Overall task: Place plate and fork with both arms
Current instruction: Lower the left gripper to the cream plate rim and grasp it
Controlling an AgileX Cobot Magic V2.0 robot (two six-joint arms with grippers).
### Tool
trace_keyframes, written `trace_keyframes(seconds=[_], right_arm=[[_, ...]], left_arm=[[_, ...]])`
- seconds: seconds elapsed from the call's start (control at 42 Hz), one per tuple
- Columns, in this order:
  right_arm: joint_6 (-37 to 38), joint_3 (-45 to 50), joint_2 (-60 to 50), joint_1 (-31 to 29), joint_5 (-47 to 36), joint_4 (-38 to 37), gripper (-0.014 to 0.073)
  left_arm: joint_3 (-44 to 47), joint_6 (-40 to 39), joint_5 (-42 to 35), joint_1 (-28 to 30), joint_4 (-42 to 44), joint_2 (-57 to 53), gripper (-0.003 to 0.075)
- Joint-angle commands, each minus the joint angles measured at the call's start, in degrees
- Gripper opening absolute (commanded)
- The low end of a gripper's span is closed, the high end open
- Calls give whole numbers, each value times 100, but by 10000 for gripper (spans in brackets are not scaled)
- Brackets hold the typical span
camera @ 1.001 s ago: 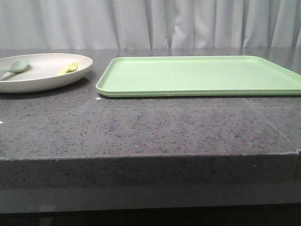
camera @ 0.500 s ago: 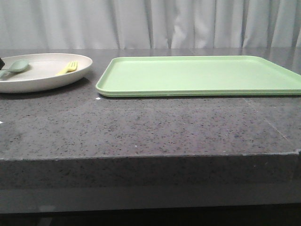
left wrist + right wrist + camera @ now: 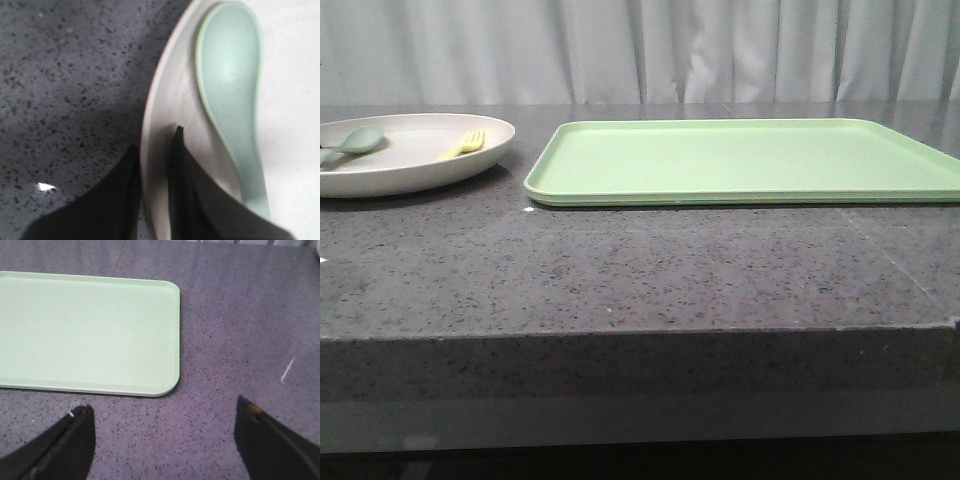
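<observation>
while left hand (image 3: 152, 192) grips plate (image 3: 420, 165) rim, right hand (image 3: 162, 442) spread: speckled grey counter (image 3: 640, 270), white curtain (image 3: 640, 50).

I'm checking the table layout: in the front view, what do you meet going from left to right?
Green spoon → yellow fork, both lying in the cream plate → light-green tray.

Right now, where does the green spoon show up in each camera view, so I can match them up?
Front view: the green spoon lies at the far left, on the cream plate, left of the yellow fork.
Left wrist view: the spoon fills the upper right, bowl uppermost, beside the left gripper, whose fingers straddle the plate's rim.
Right wrist view: not in it.
Shared landmark: the plate's rim.
</observation>
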Motion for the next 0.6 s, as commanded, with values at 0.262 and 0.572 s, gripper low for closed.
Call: trace_keyframes(seconds=[0.262, 0.572], right_arm=[[-28, -203, 31, -18, -381, -74, 593], [-28, -203, 31, -18, -381, -74, 593]], left_arm=[[-177, 10, 119, -21, -256, -298, -18], [-177, -10, 187, -21, -922, -394, -18]])
